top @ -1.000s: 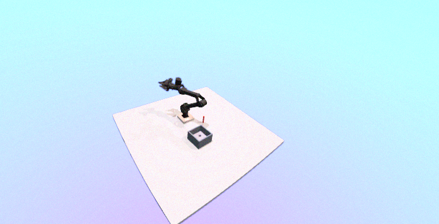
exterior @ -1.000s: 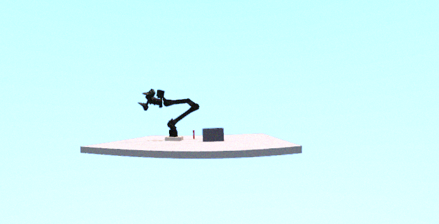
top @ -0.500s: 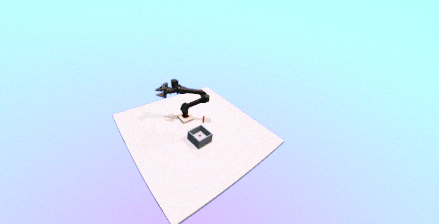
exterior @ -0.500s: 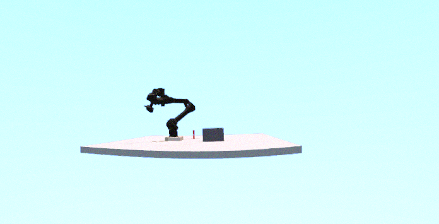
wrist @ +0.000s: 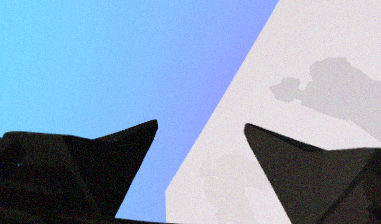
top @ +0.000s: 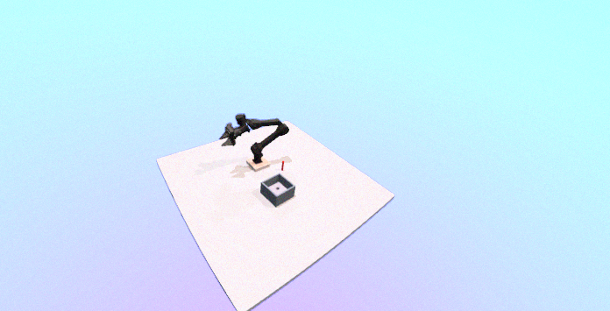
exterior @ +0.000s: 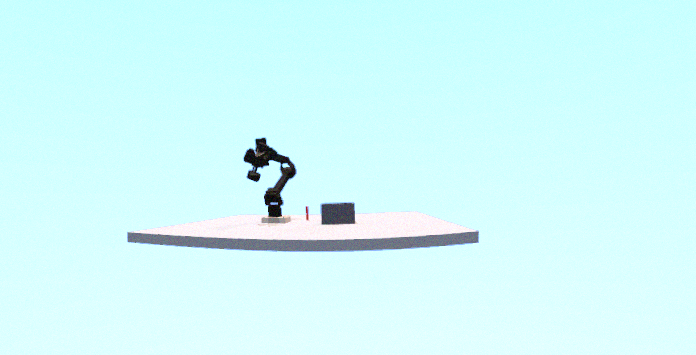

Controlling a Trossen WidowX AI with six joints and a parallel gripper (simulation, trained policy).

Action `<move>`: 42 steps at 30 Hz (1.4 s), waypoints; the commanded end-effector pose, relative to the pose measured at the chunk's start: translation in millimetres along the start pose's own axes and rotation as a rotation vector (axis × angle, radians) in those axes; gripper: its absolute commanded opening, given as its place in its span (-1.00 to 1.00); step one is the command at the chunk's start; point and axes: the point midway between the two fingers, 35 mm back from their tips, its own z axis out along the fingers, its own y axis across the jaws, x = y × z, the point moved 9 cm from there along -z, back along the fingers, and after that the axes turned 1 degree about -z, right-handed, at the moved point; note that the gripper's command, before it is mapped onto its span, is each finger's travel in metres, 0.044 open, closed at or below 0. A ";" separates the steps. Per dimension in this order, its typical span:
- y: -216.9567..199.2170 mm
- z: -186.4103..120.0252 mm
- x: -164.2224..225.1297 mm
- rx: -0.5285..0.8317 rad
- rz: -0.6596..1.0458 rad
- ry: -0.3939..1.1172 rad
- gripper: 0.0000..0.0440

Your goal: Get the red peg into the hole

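The thin red peg [top: 282,166] [exterior: 307,213] stands upright on the table, between the arm's base and the box. The open grey box [top: 277,198] [exterior: 338,213] stands near it; in the top view its light bottom plate [top: 273,188] shows a small dark hole [top: 277,188] with nothing in it. My gripper [top: 223,140] [wrist: 200,125] is open and empty. It is high above the table, on the far side of the arm's base from the peg and the box. The wrist view shows neither peg nor box. In the exterior view the fingers are hard to make out.
The pale square table [top: 307,239] [exterior: 300,245] carries the arm's base plate [top: 258,166] [exterior: 276,220]. In the wrist view a table edge runs diagonally between the fingertips, with the arm's grey shadow [wrist: 336,85] on the table at the right.
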 end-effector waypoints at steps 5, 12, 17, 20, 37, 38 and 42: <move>13.4 -3.2 35.9 0.033 -0.017 0.209 1.00; 22.2 -14.3 67.9 0.066 -0.071 0.404 1.00; 26.4 -26.2 88.8 0.091 -0.127 0.539 1.00; 28.0 -34.7 100.3 0.107 -0.167 0.617 1.00; 22.6 -91.5 150.7 0.219 -0.470 1.001 1.00; 21.6 -94.9 153.0 0.228 -0.490 1.019 1.00; 16.3 -108.2 162.1 0.265 -0.571 1.081 1.00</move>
